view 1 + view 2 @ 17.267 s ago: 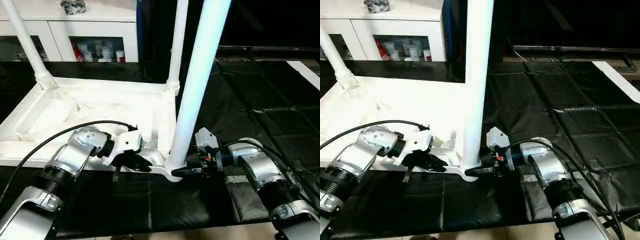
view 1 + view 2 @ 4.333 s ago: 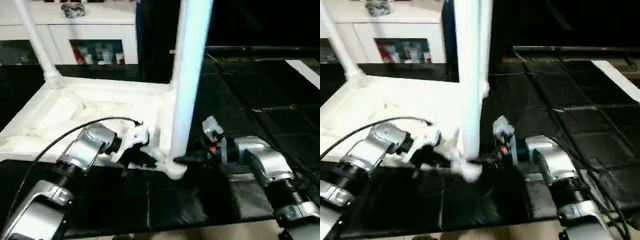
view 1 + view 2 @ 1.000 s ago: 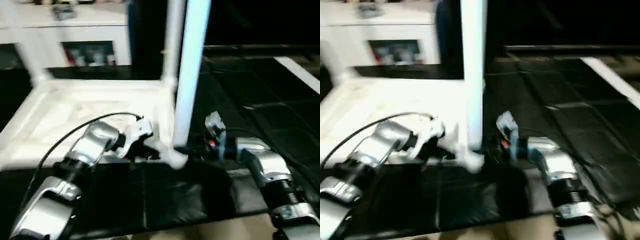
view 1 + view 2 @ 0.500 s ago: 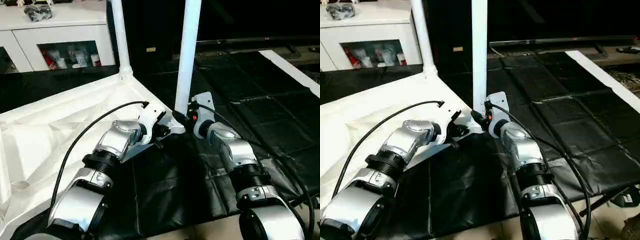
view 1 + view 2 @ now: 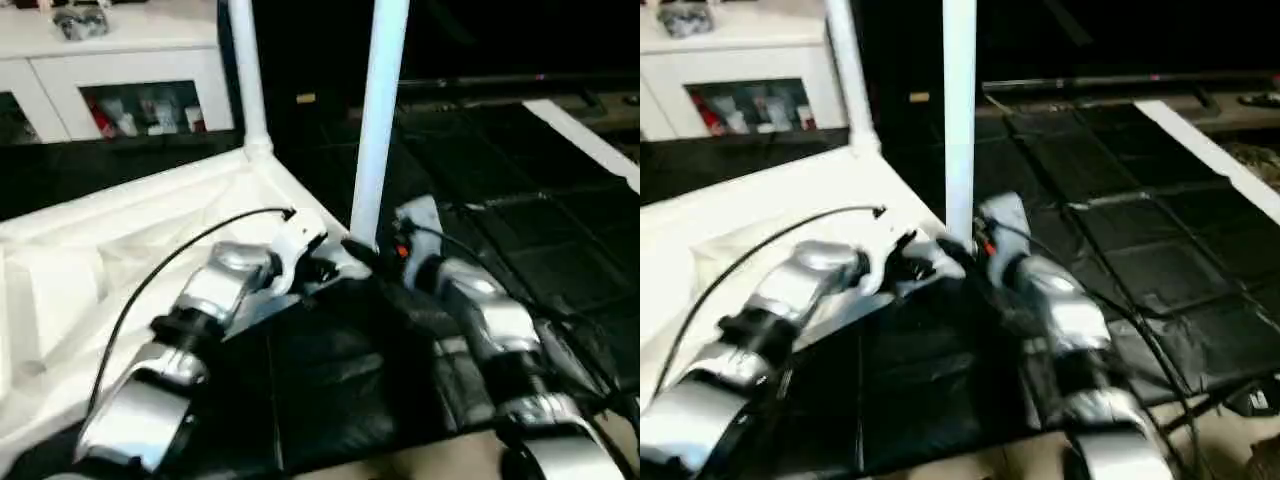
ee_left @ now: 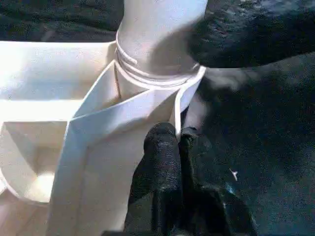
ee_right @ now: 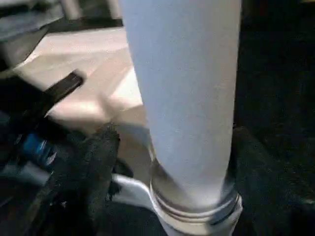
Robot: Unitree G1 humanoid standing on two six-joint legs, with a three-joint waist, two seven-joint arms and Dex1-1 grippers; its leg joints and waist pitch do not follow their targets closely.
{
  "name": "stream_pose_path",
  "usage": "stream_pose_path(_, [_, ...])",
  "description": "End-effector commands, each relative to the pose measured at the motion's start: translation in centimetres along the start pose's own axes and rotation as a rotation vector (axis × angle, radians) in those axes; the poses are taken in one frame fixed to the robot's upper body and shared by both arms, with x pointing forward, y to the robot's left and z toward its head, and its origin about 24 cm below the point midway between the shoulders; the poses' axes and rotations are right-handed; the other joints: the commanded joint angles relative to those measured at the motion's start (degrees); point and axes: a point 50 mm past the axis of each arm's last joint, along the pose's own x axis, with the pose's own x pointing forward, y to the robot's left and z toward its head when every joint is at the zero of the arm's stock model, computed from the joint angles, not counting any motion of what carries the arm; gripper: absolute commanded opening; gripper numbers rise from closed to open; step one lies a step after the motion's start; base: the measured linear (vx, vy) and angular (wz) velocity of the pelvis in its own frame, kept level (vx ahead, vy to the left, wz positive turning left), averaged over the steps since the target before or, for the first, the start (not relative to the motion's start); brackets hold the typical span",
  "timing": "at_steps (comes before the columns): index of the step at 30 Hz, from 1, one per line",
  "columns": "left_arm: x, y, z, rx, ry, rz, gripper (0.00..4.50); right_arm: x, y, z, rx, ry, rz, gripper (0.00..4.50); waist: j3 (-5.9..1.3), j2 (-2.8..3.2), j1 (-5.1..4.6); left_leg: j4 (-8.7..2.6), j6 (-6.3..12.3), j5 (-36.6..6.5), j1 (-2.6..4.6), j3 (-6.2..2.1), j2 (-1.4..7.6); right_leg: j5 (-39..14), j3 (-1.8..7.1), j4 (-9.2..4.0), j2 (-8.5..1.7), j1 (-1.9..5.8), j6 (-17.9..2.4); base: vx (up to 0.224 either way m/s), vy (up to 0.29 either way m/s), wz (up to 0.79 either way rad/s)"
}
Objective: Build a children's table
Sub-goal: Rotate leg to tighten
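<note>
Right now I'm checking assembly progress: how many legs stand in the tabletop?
2: a near leg at the corner between both grippers, and a far leg at the next corner. Others may be out of frame.

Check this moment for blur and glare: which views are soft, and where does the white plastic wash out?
Left eye view: motion-blurred; the white plastic tabletop is bright, ribs still visible. Right eye view: equally smeared, forearms ghosted; the tabletop is overexposed, ribs mostly lost. Left wrist view: sharper; black fingers crisp. Right wrist view: the white tubular leg is soft and close.

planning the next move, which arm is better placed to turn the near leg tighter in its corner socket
Probably the right. The right gripper has a finger on each side of the near leg, just above its corner socket, jaws spread around it. The left gripper is shut, pinching the tabletop rim, better placed for steadying.
</note>
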Motion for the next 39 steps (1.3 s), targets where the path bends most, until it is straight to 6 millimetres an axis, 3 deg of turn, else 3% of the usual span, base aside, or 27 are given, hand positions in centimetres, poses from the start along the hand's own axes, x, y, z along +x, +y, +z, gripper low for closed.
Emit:
stream_pose_path(1, [0.2, -1.0, 0.8, 0.085, -0.010, -0.114, 0.00, 0.2, 1.1, -0.3, -0.021, 0.023, 0.126, 4.02, -3.80, 0.14, 0.39, -3.61, 3.72, -12.2, 0.15, 0.10, 1.02, -14.4, 2.78, -4.77, -3.08, 3.48, -12.6, 0.000, 0.000, 0.00])
stream_pose_path(4, [-0.7, -1.1, 0.2, 0.144, 0.015, -0.188, 0.00, -1.5, 1.1, 0.1, -0.093, 0.040, 0.268, 4.26, -3.79, 0.22, 0.63, -3.68, 3.23, -13.0, 0.36, 0.10, 1.18, -14.2, 2.87, -4.63, -2.98, 3.35, -12.7, 0.000, 0.000, 0.00])
stream_pose_path(5, [-0.9, -1.1, 0.2, 0.156, 0.019, -0.202, 0.00, -1.8, 1.3, 0.3, -0.108, 0.041, 0.307, 4.26, -3.79, 0.26, 1.19, -3.64, 3.48, -13.5, 0.50, 0.14, 1.33, -14.1, 2.87, -4.58, -2.93, 3.29, -12.6, 0.000, 0.000, 0.00])
stream_pose_path(10, [-2.2, -1.8, -0.7, 0.221, 0.046, -0.336, 0.00, -2.9, 1.1, 0.7, -0.103, 0.079, 0.440, 4.26, -3.92, 0.39, 1.96, -3.71, 3.29, -13.0, 0.27, 0.11, 1.51, -12.7, 2.82, -4.17, -3.04, 3.34, -13.4, 0.000, 0.000, 0.00])
stream_pose_path(11, [-2.7, -2.2, -1.0, 0.241, 0.063, -0.398, 0.00, -3.2, 1.1, 0.7, -0.098, 0.099, 0.498, 4.26, -4.01, -0.44, 2.00, -3.69, 3.17, -12.7, 0.18, 0.13, 1.50, -12.7, 2.77, -4.08, -3.08, 3.50, -13.6, 0.000, 0.000, 0.00])
stream_pose_path(12, [-2.9, -2.3, -1.1, 0.246, 0.070, -0.417, 0.00, -3.3, 1.1, 0.7, -0.096, 0.106, 0.517, 4.26, -3.96, 0.07, 2.23, -3.72, 3.17, -12.0, 0.26, 0.11, 1.57, -12.9, 2.86, -3.99, -3.12, 3.30, -13.5, 0.000, 0.000, 0.00])
stream_pose_path(13, [-3.1, -2.4, -1.3, 0.254, 0.082, -0.437, 0.00, -3.4, 1.2, 0.7, -0.095, 0.123, 0.552, 4.26, -3.91, -0.12, 2.15, -3.69, 3.22, -11.9, 0.19, 0.16, 1.57, -12.9, 2.87, -4.01, -3.07, 3.29, -13.5, 0.000, 0.000, 0.00])
stream_pose_path(15, [-3.2, -2.5, -1.4, 0.266, 0.089, -0.462, 0.00, -3.6, 1.3, 0.5, -0.094, 0.154, 0.597, 4.26, -3.83, 0.06, 2.33, -3.70, 3.13, -12.1, 0.27, 0.21, 1.57, -13.3, 2.91, -4.04, -3.07, 3.16, -13.5, 0.000, 0.000, 0.00])
stream_pose_path(16, [-3.2, -2.6, -1.4, 0.270, 0.087, -0.474, 0.00, -3.7, 1.3, 0.4, -0.092, 0.168, 0.614, 4.26, -3.86, -0.21, 2.35, -3.70, 3.14, -12.3, 0.26, 0.20, 1.54, -13.8, 2.86, -4.06, -3.04, 3.23, -13.4, 0.000, 0.000, 0.00])
stream_pose_path(18, [-3.2, -2.8, -1.4, 0.277, 0.083, -0.491, 0.00, -3.6, 1.4, 0.3, -0.089, 0.181, 0.633, 4.11, -3.82, -0.11, 2.65, -3.68, 2.92, -12.3, 0.34, 0.22, 1.56, -15.0, 2.93, -4.20, -3.22, 3.16, -12.9, 0.000, 0.000, 0.00])
stream_pose_path(19, [-3.2, -3.2, -1.3, 0.284, 0.078, -0.516, 0.00, -3.4, 1.5, 0.2, -0.083, 0.185, 0.645, 4.01, -3.86, -0.68, 2.73, -3.68, 2.83, -12.2, 0.39, 0.31, 1.58, -15.5, 2.94, -4.26, -3.24, 3.13, -12.7, 0.000, 0.000, 0.00])
stream_pose_path(23, [-3.3, -3.5, -1.3, 0.293, 0.077, -0.544, 0.00, -3.0, 1.6, 0.2, -0.073, 0.187, 0.660, 3.68, -3.92, -0.15, 3.06, -3.69, 2.51, -11.7, 0.51, 0.26, 1.66, -15.1, 3.00, -4.07, -3.23, 2.94, -12.8, 0.000, 0.000, 0.00])
stream_pose_path(39, [-3.4, -3.3, -1.5, 0.292, 0.088, -0.532, 0.00, -3.2, 2.0, -0.1, -0.038, 0.197, 0.721, 2.49, -3.96, -0.32, 3.00, -3.58, 2.49, -11.0, 0.25, 0.23, 1.49, -15.2, 2.90, -4.04, -3.12, 3.16, -12.2, 0.000, 0.000, 0.00])
